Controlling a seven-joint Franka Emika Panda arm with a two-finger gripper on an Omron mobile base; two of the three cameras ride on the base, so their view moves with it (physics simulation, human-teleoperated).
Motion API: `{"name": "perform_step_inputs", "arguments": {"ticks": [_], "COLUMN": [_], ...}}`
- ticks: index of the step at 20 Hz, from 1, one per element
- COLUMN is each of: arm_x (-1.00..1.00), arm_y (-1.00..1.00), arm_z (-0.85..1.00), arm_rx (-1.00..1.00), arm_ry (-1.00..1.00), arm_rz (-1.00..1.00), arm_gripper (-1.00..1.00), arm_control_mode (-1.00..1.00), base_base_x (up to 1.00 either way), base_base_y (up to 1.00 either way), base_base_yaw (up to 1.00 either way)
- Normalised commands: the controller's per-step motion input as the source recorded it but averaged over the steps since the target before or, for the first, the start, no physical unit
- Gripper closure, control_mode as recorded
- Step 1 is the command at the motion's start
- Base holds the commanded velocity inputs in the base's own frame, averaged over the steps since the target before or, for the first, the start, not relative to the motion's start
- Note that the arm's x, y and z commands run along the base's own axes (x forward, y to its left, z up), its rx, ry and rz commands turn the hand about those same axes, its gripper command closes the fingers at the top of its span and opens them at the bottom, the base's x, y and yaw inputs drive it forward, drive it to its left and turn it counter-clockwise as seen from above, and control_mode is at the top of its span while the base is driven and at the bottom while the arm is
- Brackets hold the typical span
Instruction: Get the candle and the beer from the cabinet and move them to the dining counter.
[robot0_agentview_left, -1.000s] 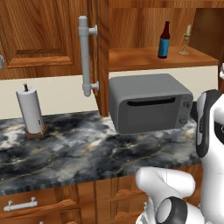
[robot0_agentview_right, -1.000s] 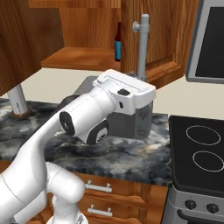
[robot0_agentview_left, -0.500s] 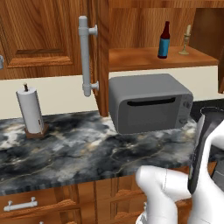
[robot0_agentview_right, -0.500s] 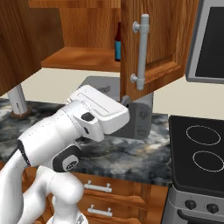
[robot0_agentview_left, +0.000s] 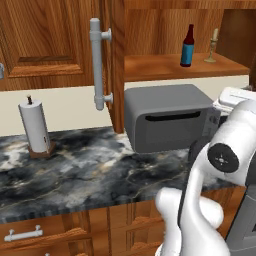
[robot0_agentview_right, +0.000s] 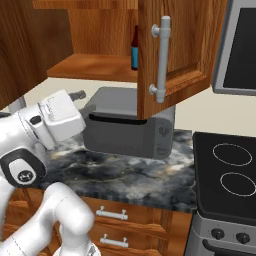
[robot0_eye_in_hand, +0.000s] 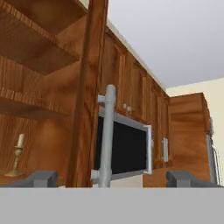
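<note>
My tool is spread wide with nothing between its tips, which rise at the bottom left and bottom right of the hand view with the grey bar handle of the open cabinet door standing between them, a little beyond. I judge the jaws stand open because the door has been swung out and needs no more holding, so the hand is free for the first pick. Both doors of the cabinet stand ajar, which leaves its lower shelf exposed. In the left base view the beer stands upright at the upper right of the frame, near the shelf's front edge, with the candle just beside it toward the right edge; they are apart, not touching. In the hand view the candle sits at the lower left, on the shelf, left of the door's edge. In the right base view the beer is half hidden by the open door. Below the shelf a grey microwave sits on the marbled worktop, and a paper towel roll stands at the left. Neither item has been lifted yet, so the carrying part of the job seems barely begun.
</note>
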Motion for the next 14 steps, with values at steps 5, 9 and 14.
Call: {"name": "perform_step_inputs", "arguments": {"ticks": [5, 9, 14], "arm_x": [0.96, 0.89, 0.64], "arm_y": [0.21, 0.00, -0.14], "arm_z": [0.12, 0.00, 0.00], "arm_rx": [0.07, 0.11, 0.13], "arm_ry": [0.00, 0.00, 0.00], "arm_rz": [-0.18, -0.20, -0.28], "arm_gripper": [-1.00, -1.00, -1.00], "arm_control_mode": [-1.00, -1.00, -1.00], "base_base_x": [0.00, 0.00, 0.00], "base_base_y": [0.00, 0.00, 0.00], "base_base_yaw": [0.00, 0.00, 0.00]}}
